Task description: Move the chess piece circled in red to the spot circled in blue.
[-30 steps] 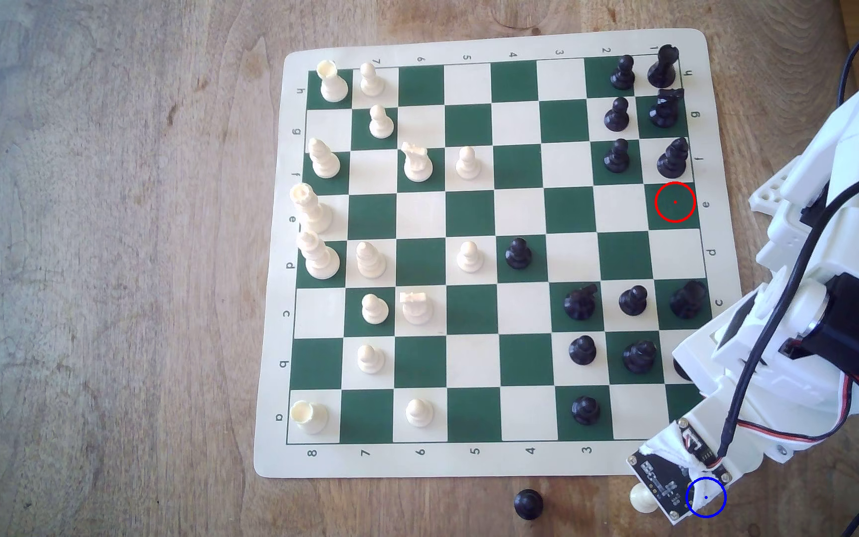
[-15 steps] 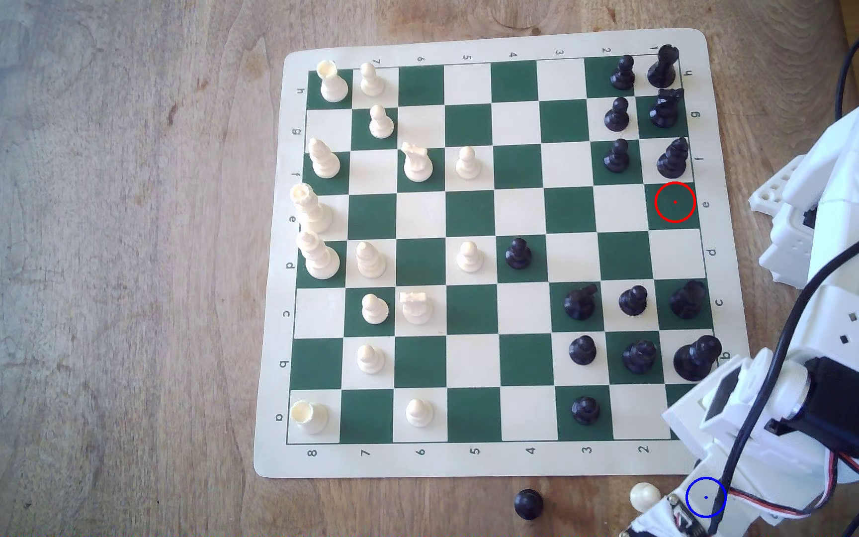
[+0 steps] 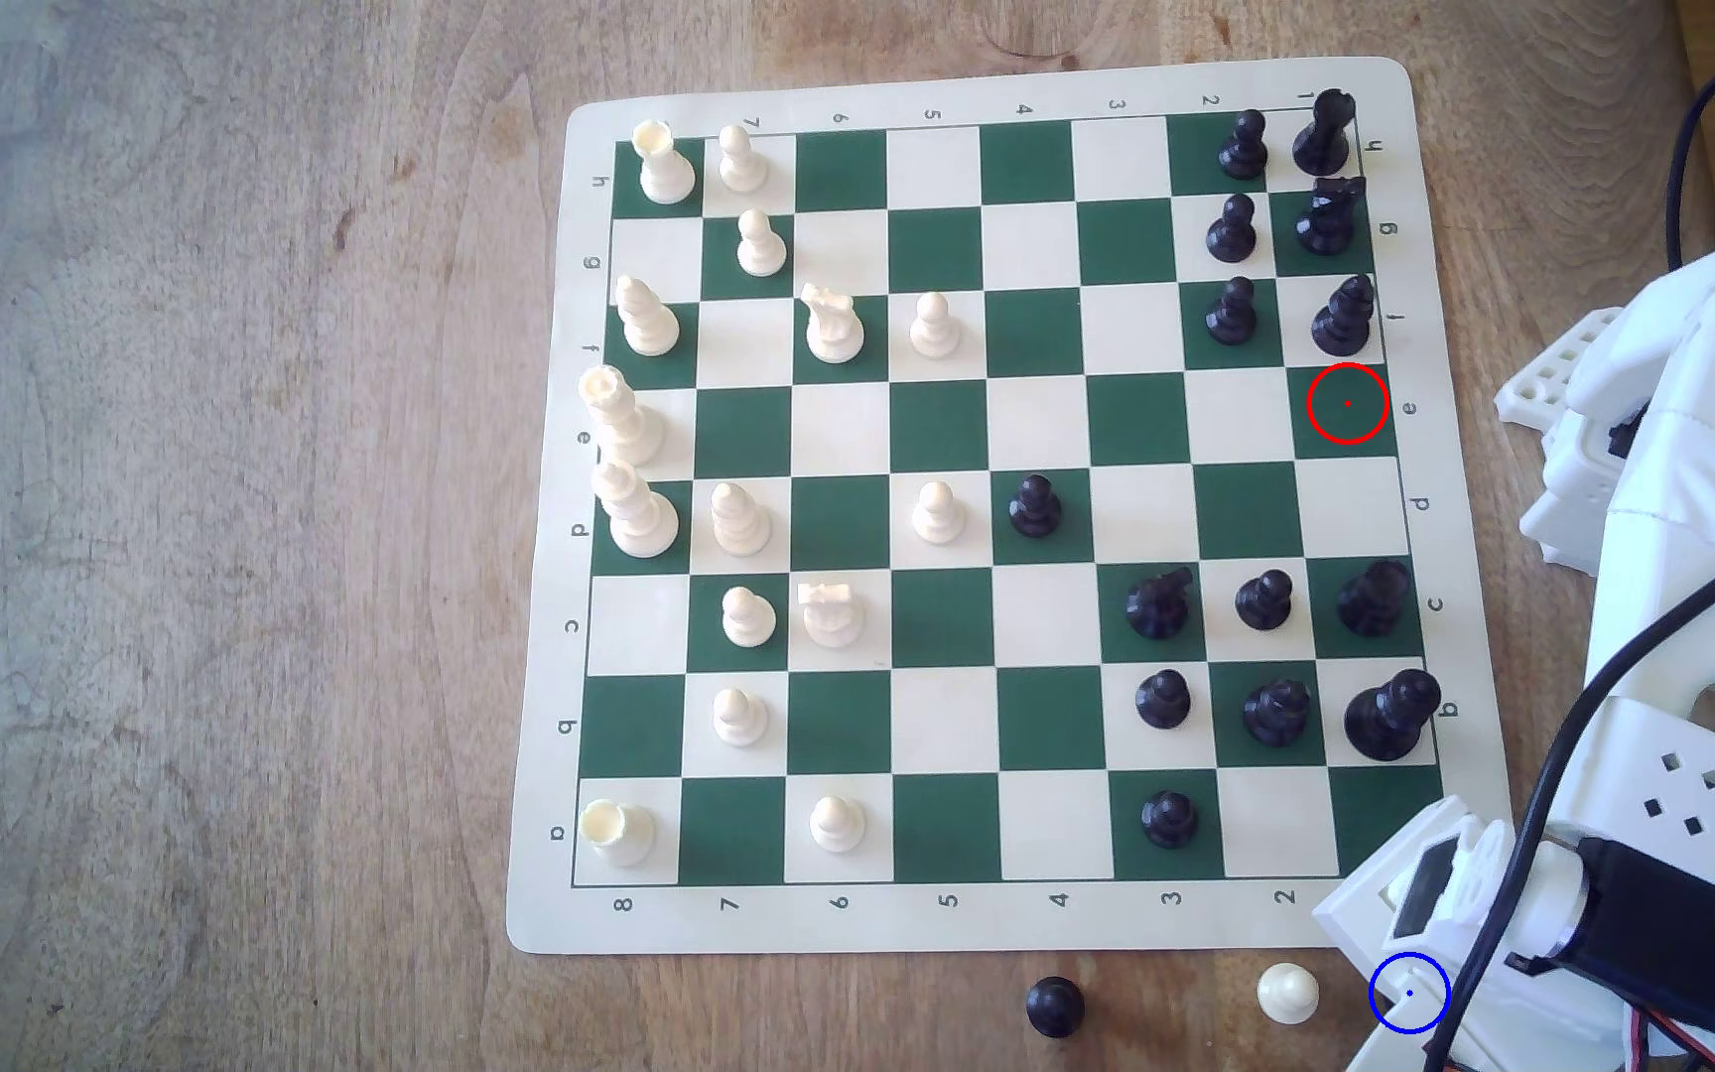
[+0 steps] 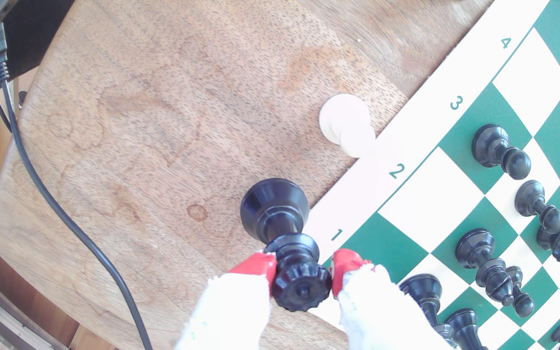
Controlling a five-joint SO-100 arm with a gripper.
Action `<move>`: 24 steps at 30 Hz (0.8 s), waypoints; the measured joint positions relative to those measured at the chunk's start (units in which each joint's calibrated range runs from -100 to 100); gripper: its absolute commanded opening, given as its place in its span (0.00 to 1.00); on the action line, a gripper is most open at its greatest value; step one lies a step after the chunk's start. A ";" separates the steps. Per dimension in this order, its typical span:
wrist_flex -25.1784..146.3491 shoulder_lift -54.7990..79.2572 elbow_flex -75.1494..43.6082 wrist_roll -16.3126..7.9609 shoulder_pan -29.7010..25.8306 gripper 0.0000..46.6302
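wood-grain desk (image 4: 130, 111) | red-tipped fingers (image 4: 255, 266) flank black chess piece's (image 4: 283, 235) crowned top, clamped or just touching: cannot tell | its base on bare wood beside board (image 4: 474, 188) border | cream pawn (image 4: 347, 124) near | blue-circled spot (image 3: 1409, 993) under arm

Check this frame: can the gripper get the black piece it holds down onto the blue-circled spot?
Probably yes: the gripper holds the tall black piece over bare wood beside the board; the white pawn stands apart.

You have sixteen cream-white chess pieces (image 3: 933, 325), fifteen on the chessboard (image 3: 936, 928) and one off it; sixteen black ones (image 3: 1035, 505), fourteen on the chessboard and two off it; one red circle (image 3: 1348, 403), one blue circle (image 3: 1409, 993).
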 measured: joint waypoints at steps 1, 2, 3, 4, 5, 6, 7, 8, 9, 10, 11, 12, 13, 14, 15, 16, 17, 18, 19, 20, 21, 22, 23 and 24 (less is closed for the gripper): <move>0.00 0.00 0.00 0.00 0.00 0.00; -0.08 0.17 0.00 0.00 0.00 0.00; -0.32 0.34 0.00 0.00 0.00 0.00; -0.72 0.92 0.00 0.00 0.00 0.00; -0.88 1.17 0.00 0.00 0.00 0.00; -1.04 1.42 0.00 0.00 0.00 0.00; -1.04 1.68 0.00 0.00 0.00 0.00; -1.04 1.84 0.00 0.00 0.00 0.00; -1.04 2.09 0.00 0.00 0.00 0.00; -1.04 2.09 0.00 0.00 0.00 0.00; -1.12 2.35 0.00 0.00 0.00 0.00; -1.35 2.60 0.00 0.05 0.00 0.00; -1.51 3.35 0.00 0.05 0.00 0.00; -1.59 3.60 0.00 0.05 0.00 0.00; -1.51 3.77 -0.36 0.05 0.00 0.00; -1.51 3.77 -0.72 0.05 0.00 0.00; -1.51 3.77 -0.99 0.05 0.00 0.01; -1.51 3.77 -1.27 0.05 0.00 0.02; -1.51 3.77 -1.27 0.05 0.00 0.04; -1.51 3.77 -1.27 0.05 0.00 0.06; -1.51 3.77 -1.27 0.05 0.00 0.07; -1.51 3.77 -1.27 0.05 0.00 0.08; -1.51 3.77 -1.27 0.05 0.00 0.08; -1.51 3.94 -1.27 0.05 0.00 0.08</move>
